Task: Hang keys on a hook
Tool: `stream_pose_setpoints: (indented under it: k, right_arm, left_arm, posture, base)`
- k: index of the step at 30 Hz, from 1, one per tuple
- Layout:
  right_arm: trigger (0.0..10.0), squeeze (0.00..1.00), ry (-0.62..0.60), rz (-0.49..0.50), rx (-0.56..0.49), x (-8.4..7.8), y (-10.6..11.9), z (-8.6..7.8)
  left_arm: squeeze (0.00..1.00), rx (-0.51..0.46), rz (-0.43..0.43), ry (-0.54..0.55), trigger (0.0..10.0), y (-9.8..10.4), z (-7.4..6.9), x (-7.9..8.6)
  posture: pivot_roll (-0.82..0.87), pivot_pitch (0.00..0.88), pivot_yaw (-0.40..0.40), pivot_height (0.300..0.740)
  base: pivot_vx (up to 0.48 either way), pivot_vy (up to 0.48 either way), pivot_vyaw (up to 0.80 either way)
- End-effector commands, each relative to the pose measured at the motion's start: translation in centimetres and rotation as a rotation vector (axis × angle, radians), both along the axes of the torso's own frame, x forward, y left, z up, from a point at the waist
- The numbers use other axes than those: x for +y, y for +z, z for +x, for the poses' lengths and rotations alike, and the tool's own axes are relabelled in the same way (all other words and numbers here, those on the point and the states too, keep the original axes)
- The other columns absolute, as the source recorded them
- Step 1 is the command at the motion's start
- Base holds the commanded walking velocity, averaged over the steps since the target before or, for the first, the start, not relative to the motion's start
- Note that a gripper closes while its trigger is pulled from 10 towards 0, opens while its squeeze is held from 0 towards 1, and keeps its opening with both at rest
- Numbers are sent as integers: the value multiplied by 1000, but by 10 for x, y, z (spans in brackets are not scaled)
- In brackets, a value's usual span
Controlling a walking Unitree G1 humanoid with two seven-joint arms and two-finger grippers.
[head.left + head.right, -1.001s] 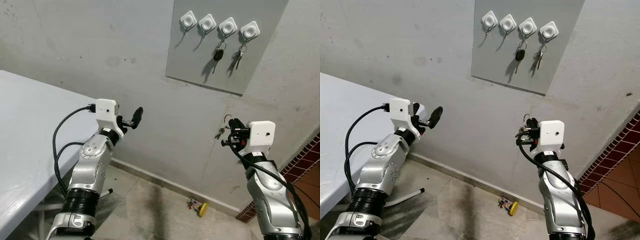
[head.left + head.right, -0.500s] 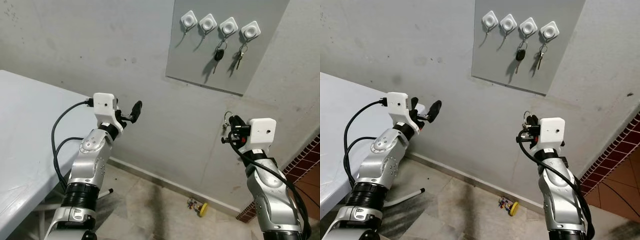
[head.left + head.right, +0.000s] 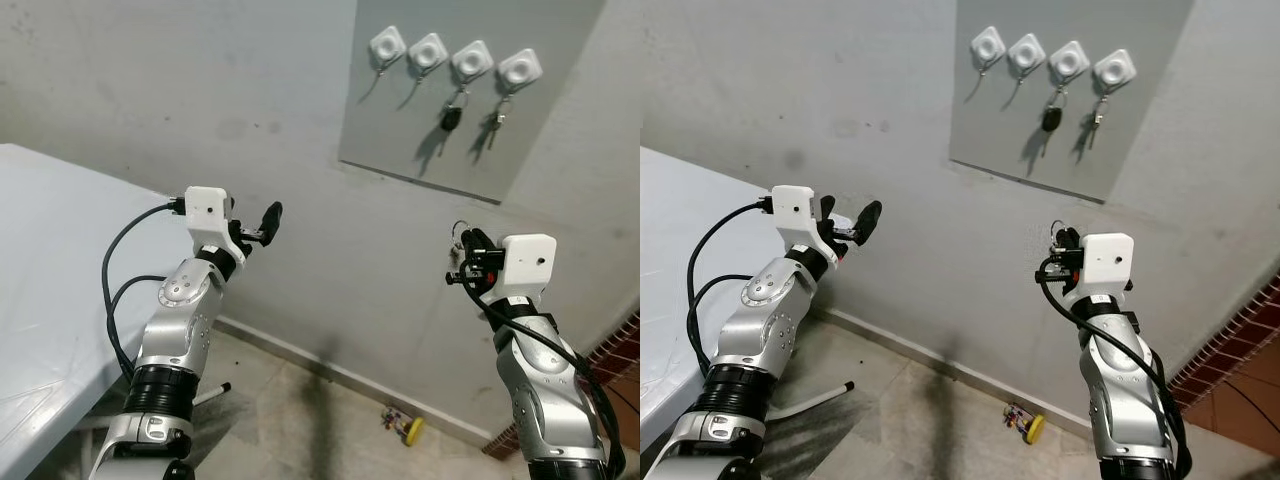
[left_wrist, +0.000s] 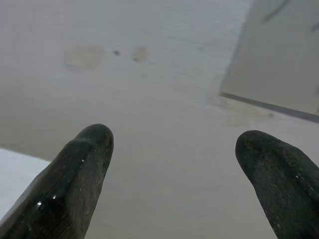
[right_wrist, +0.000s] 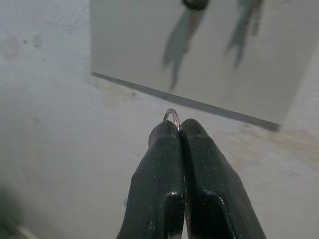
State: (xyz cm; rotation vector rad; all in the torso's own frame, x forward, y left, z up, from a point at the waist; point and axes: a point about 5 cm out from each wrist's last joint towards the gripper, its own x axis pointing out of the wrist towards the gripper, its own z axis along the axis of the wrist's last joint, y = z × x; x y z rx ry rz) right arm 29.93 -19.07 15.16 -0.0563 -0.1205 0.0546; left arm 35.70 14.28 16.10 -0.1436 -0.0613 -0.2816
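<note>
Grey wall (image 3: 200,90) — right end effector (image 3: 468,242) pinching keys (image 3: 457,250).

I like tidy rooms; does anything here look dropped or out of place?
Yes: a small yellow-and-red object lies on the floor by the wall's base, seemingly dropped; what it is, I cannot tell.

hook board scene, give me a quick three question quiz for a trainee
1. True or false: all four hooks on the board already carry keys.
2. Which gripper holds a key ring? A) left B) right C) neither
3. Fill in: the left gripper has its fingers ____.

Key
1. False. The two right hooks carry keys; the two left hooks are bare.
2. B. The right gripper is shut on the ring, below the board.
3. Open, with nothing between them.
</note>
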Motion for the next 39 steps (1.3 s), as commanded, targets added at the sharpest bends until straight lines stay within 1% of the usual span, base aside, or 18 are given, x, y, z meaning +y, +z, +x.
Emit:
stream_pose_setpoints:
  k: [1,39]
  right_arm:
    - [10000,0,4,-1,-11,0,3,1]
    - [10000,0,26,-25,-4,0,3,1]
  left_arm:
    - [0,-10,0,1,10000,3,0,1]
    - [0,-7,-13,10,10000,0,-1,0]
  posture:
    - [32,0,-48,740]
    - [33,0,-68,740]
  base:
    - [251,0,0]
    - [259,0,0]
